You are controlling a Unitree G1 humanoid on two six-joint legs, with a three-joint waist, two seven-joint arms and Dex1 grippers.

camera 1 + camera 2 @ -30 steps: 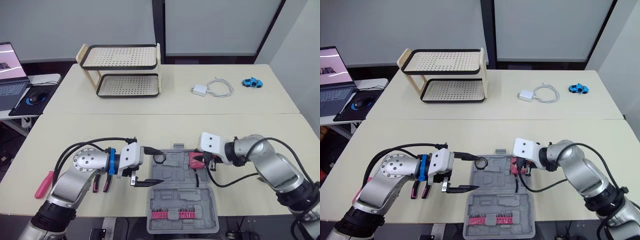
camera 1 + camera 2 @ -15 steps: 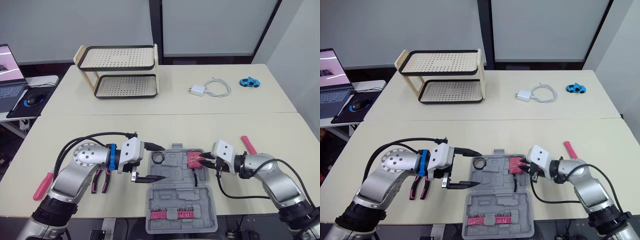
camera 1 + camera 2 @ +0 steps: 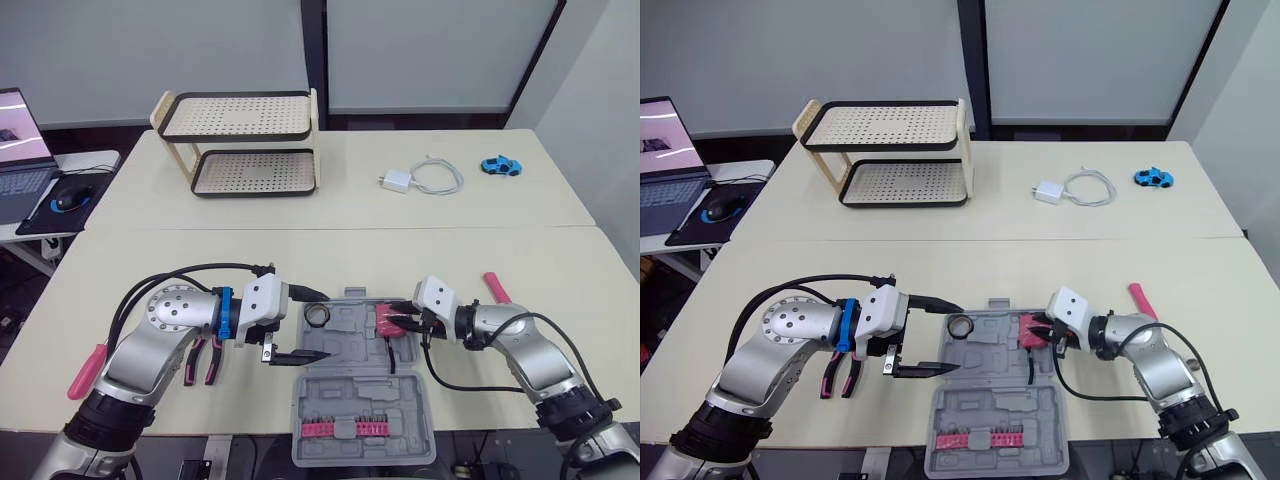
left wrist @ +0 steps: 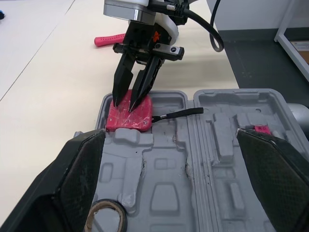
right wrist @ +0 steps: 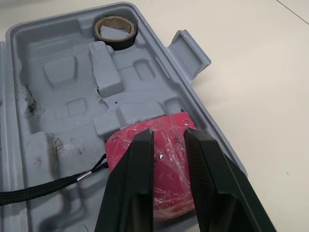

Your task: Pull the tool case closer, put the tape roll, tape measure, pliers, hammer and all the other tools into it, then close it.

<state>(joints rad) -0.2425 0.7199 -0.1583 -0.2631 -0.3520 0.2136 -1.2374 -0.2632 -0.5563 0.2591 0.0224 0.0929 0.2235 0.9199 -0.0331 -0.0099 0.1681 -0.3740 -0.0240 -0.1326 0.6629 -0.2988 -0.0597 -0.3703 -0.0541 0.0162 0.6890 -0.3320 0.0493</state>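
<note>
Open grey tool case (image 3: 350, 395) holds tape roll (image 3: 318, 317), red tape measure (image 3: 385, 325).

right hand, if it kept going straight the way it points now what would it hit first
The red tape measure, lying in a corner of the open tool case. The right hand points straight onto its top face and is already at or almost on it; actual contact is hard to judge.

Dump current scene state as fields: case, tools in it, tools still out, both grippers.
case: tool case open, at table near edge
in case: tape roll, tape measure
on table: pliers left of case; red handle far left; pink handle right
left gripper: fingers open, above case's left side
right gripper: fingers narrowly open, tips on tape measure
</note>
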